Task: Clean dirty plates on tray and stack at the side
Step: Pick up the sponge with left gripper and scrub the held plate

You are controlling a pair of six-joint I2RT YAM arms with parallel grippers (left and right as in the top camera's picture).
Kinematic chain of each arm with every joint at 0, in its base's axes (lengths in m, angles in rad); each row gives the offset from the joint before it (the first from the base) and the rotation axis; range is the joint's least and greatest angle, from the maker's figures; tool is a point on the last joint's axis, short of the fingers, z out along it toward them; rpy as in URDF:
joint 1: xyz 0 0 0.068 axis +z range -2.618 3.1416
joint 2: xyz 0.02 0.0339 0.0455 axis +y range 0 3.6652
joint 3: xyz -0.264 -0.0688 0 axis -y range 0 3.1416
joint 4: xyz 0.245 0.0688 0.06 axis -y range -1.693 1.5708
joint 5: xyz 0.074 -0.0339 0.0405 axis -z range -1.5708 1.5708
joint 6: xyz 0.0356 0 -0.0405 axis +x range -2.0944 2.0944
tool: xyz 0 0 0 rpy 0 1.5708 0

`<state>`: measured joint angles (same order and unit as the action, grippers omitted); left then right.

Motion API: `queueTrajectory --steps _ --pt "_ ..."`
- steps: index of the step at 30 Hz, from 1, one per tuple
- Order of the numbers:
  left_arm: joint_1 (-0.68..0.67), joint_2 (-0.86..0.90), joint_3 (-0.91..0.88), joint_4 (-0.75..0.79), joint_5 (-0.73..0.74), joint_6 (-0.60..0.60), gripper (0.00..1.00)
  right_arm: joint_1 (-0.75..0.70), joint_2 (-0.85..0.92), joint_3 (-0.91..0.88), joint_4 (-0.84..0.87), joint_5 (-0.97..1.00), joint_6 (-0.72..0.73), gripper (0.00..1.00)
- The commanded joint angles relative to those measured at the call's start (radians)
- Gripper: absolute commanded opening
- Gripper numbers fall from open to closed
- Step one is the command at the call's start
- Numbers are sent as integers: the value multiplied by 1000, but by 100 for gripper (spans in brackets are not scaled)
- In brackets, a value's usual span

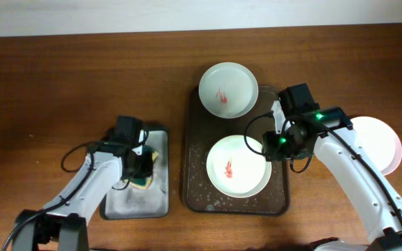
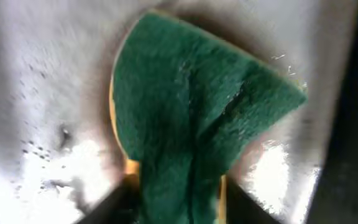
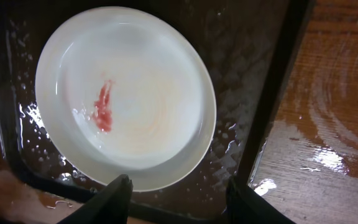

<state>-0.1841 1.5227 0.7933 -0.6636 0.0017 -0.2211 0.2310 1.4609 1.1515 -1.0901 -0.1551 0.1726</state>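
Two white plates with red smears lie on the dark brown tray (image 1: 194, 139): one at the far end (image 1: 228, 88), one at the near end (image 1: 238, 166). The near plate also shows in the right wrist view (image 3: 126, 93). My right gripper (image 1: 276, 144) is open and empty, hovering over the tray's right rim beside the near plate; its fingers (image 3: 176, 193) sit just off the plate's edge. My left gripper (image 1: 144, 171) is part open around a green and yellow sponge (image 2: 191, 118) over the grey sponge tray (image 1: 121, 202). A clean white plate (image 1: 386, 143) lies at the right side.
The brown tray holds water drops around the near plate. The wooden table to the right of the tray is wet (image 3: 328, 124). The grey sponge tray has wet foam on its floor (image 2: 61, 162).
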Motion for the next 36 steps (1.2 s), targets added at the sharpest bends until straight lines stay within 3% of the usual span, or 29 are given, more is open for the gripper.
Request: queueTrajectory --steps 1,3,4,6,7,10,13,17,21,25,30,36 --pt "-3 5 -23 34 -5 -25 65 3 5 -9 1 12 5 51" --pt "-3 7 -26 54 -6 -25 57 3 5 -9 -4 12 27 51" --pt "-3 10 -31 66 -5 -25 47 3 5 -10 -8 12 47 51" --pt "-3 16 -48 90 -6 -25 10 4 5 -22 -11 9 64 50" --pt "-3 16 -55 97 -6 -25 0 4 5 -39 -2 8 71 50" --pt "-3 12 -28 66 -5 -24 0 3 5 -109 46 9 72 50" --pt "-3 -18 151 -104 31 -23 0 3 5 -199 168 8 71 51" --pt "-19 -53 431 -277 226 -24 0 3 8 -296 343 34 72 47" --pt "-127 -43 466 -248 291 -68 0 2 77 -356 460 44 72 40" --pt "-236 25 466 -189 290 -149 0 3 154 -356 476 43 72 4" --pt "-378 206 466 -100 305 -269 0 3 157 -356 451 90 152 4" --pt "-491 407 466 90 465 -401 0 3 157 -356 450 92 158 4"
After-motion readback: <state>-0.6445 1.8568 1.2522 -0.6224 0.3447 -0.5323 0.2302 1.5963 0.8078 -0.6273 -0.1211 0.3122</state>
